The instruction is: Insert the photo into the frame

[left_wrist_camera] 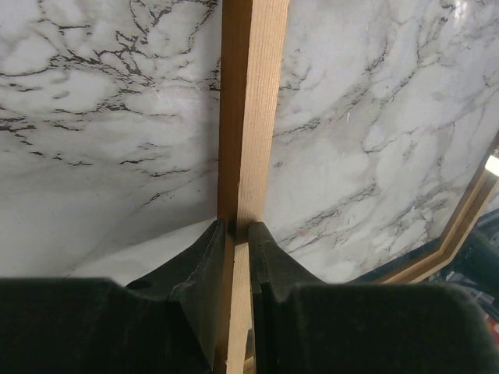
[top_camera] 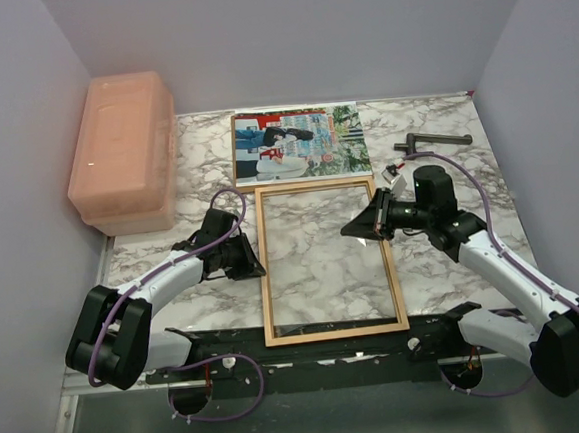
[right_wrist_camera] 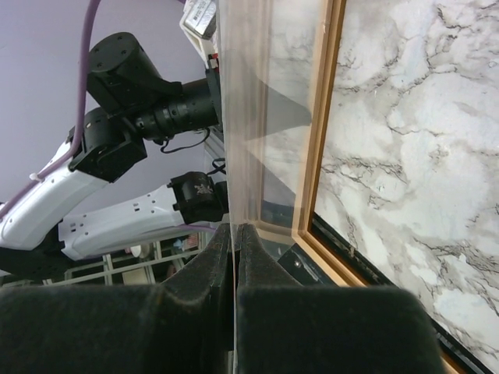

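Both grippers work at the frame point(top_camera: 334, 330): the left gripper point(top_camera: 245, 260) pinches its left rail, and the right gripper point(top_camera: 365, 223) is clenched on a clear pane point(right_wrist_camera: 242, 117) at the right rail. The photo point(top_camera: 299, 144) lies flat just beyond the far rail. I'd judge the frame is being filled, so the pane must go down into it next. Marble table point(top_camera: 204, 153), pink box point(top_camera: 122, 149) far left, lilac walls.

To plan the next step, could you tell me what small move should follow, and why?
Probably the right gripper should lower the clear pane into the frame. It pinches the pane's edge, the left gripper clamps the frame's rail, and the photo lies outside.
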